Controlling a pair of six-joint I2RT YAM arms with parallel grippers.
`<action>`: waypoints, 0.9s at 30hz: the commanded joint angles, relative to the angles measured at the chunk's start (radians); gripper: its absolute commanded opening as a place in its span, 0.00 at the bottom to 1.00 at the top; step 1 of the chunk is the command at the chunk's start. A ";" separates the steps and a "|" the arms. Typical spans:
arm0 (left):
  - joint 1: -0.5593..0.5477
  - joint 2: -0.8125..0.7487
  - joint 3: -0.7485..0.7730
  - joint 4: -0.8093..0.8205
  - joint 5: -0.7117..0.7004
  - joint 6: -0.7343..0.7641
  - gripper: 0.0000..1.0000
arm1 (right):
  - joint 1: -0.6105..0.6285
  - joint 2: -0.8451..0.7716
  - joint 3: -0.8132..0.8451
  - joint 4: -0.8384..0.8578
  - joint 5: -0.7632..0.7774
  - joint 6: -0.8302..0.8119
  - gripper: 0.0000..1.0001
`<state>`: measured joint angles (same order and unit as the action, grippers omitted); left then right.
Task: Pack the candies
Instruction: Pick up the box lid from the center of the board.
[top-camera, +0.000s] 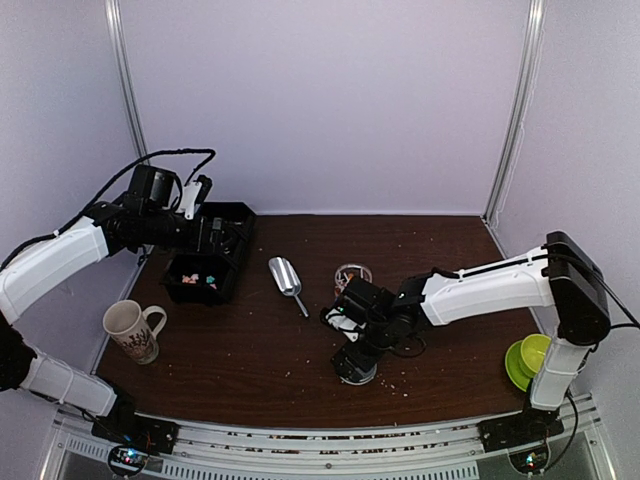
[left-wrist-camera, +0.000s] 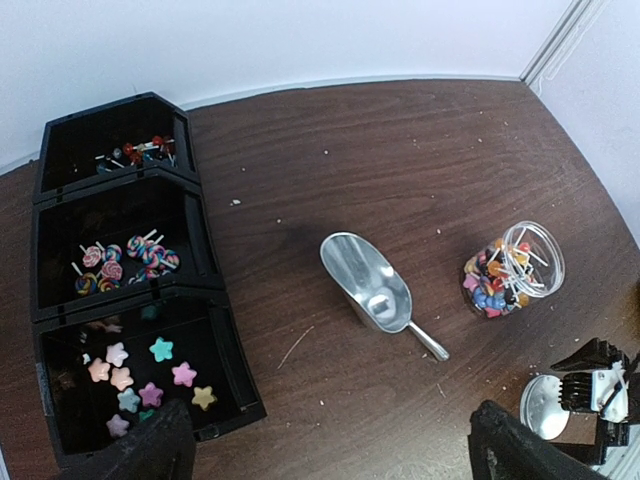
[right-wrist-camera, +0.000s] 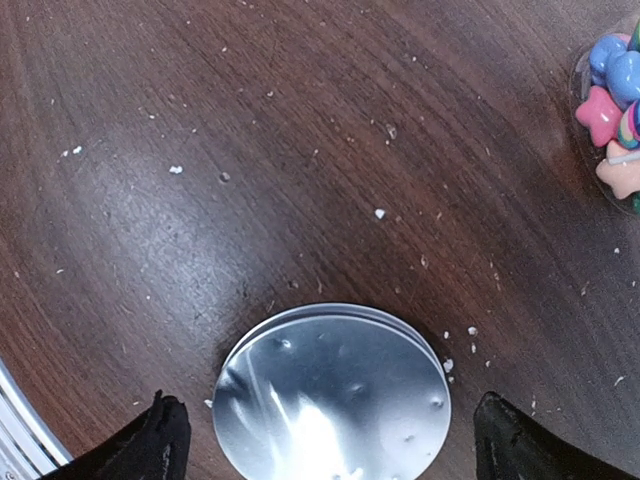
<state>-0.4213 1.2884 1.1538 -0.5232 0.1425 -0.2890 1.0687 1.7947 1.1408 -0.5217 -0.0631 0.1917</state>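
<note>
The candies lie in a black three-part tray (left-wrist-camera: 210, 300): pastel stars (left-wrist-camera: 150, 375) in the near part, swirl lollipops (left-wrist-camera: 120, 265) in the middle, darker sweets (left-wrist-camera: 135, 152) at the far end. More candies fill a clear jar (left-wrist-camera: 512, 268), standing open at mid-table (top-camera: 352, 275). The jar's silver lid (right-wrist-camera: 335, 395) lies flat on the table (top-camera: 355, 368). My right gripper (right-wrist-camera: 335, 450) hovers open just above the lid, one finger on either side of it (top-camera: 345, 322). High over the tray's edge, my left gripper (left-wrist-camera: 330, 455) is open and holds nothing (top-camera: 205, 215).
A metal scoop (top-camera: 285, 277) lies between tray and jar, handle toward the front. A patterned mug (top-camera: 130, 330) stands front left. Green bowls (top-camera: 527, 358) sit by the right arm's base. Pale crumbs dot the brown table (right-wrist-camera: 175, 170).
</note>
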 joint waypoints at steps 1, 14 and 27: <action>0.007 -0.012 -0.004 0.049 0.008 0.015 0.98 | 0.004 0.028 0.024 -0.036 0.022 0.020 1.00; 0.009 -0.014 -0.006 0.049 -0.010 0.022 0.98 | 0.001 0.058 0.043 -0.057 0.007 0.018 1.00; 0.009 -0.012 -0.004 0.048 -0.011 0.022 0.98 | -0.002 0.084 0.062 -0.075 -0.008 0.010 0.98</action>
<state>-0.4198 1.2884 1.1538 -0.5232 0.1356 -0.2806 1.0691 1.8622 1.1763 -0.5804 -0.0681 0.1944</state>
